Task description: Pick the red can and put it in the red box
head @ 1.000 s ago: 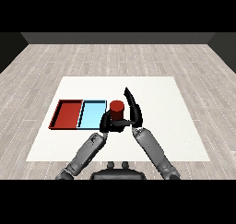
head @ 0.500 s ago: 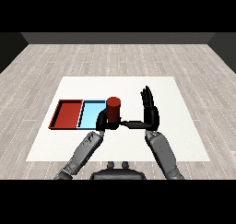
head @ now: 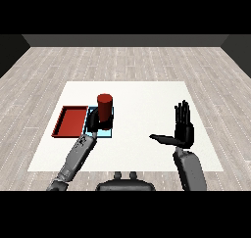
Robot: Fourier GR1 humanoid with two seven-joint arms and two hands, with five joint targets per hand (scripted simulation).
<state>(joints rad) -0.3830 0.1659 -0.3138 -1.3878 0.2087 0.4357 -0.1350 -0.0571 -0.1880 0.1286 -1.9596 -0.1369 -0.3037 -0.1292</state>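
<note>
can [head: 104, 107]: centre-left of frame, in my left hand [head: 94, 120], over right tray [head: 109, 132]
left tray [head: 70, 121]: beside it
my right hand [head: 183, 131]: right of frame, apart

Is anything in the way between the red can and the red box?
Nothing visible blocks it. The left robot hand is curled round the red can, which sits above the light blue tray. The red tray lies right beside that one, on its left, with nothing in between. The right robot hand is open, far off.

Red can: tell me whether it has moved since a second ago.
Yes. The red can, held in the left hand, has gone left: before it stood right of the light blue tray, now it is over that tray, nearer the red tray.
</note>
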